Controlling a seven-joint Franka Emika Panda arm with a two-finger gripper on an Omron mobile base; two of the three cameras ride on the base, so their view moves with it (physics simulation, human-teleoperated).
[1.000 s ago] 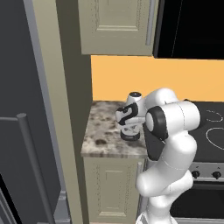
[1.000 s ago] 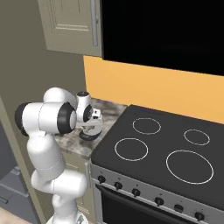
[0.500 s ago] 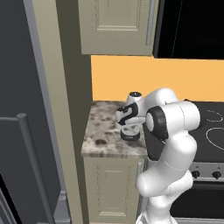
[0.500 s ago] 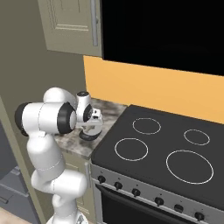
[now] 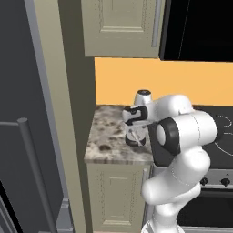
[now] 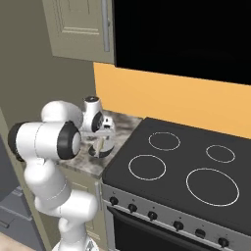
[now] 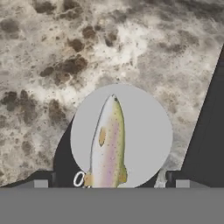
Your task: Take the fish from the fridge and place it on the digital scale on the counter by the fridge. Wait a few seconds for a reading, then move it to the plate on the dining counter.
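Note:
The fish (image 7: 107,146), slender and pale with a speckled back, lies flat on the light grey top of the digital scale (image 7: 144,127). The scale stands on the speckled granite counter (image 7: 52,57). My gripper (image 7: 111,183) hangs straight above it, open, with its fingertips (image 7: 41,183) wide apart on either side of the fish's tail and touching nothing. From the base, the gripper (image 5: 135,132) points down over the scale (image 5: 136,142) on the counter (image 5: 107,134), beside the dark grey fridge (image 5: 18,113). The plate and the dining counter are out of view.
A black stove top (image 6: 181,166) with ring burners adjoins the counter (image 6: 125,125) on the right. A beige wall cabinet (image 5: 123,25) hangs above. The fridge's bar handle (image 5: 32,173) stands at the left.
The jaws have opened and let go of the fish, which now rests on the scale. The arm has lifted the gripper a little.

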